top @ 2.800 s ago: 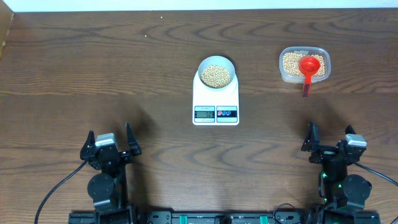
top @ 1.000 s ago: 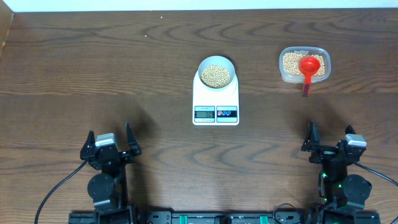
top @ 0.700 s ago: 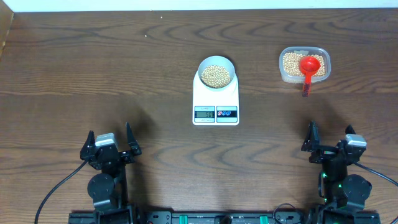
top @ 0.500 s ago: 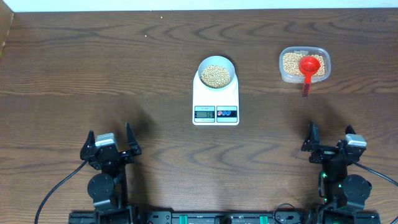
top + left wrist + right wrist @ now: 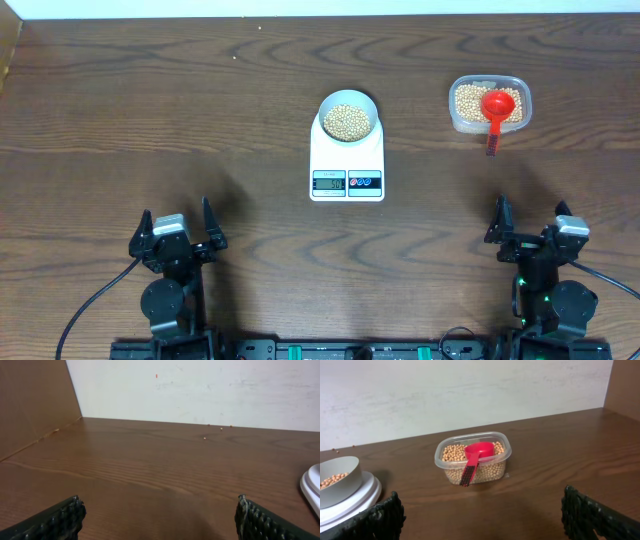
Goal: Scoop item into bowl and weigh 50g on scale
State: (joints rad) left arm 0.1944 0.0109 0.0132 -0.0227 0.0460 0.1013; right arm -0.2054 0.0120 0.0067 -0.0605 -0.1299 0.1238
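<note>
Jaws spread wide and holding nothing, the left gripper and the right gripper sit at the near edge of the dark brown wooden table, well apart from everything on it. Beyond them, at centre, the flat white rectangular kitchen scale carries the small round pale bluish-white bowl. The bowl holds a layer of small round tan-yellow beans. The small grey digital display faces the arms, but its figures are too small to read.

Farther off to the right, the clear rounded-rectangular plastic tub holds more beans. The red plastic scoop lies on them, cup upward, its ribbed handle hanging over the near rim.

The weighing looks close to done, yet the reading cannot be confirmed, and that is the first hazard: calling it finished on a wrong figure. If another scoop is needed, the thin handle offers little to grip, and a skewed pinch could tip the light tub or drag it across the wood. A heaped scoop carried between tub and bowl may shed beans, which would roll freely on the smooth table. Pouring too fast risks overshooting the target, and any knock to the bowl or the scale would throw off the number.
</note>
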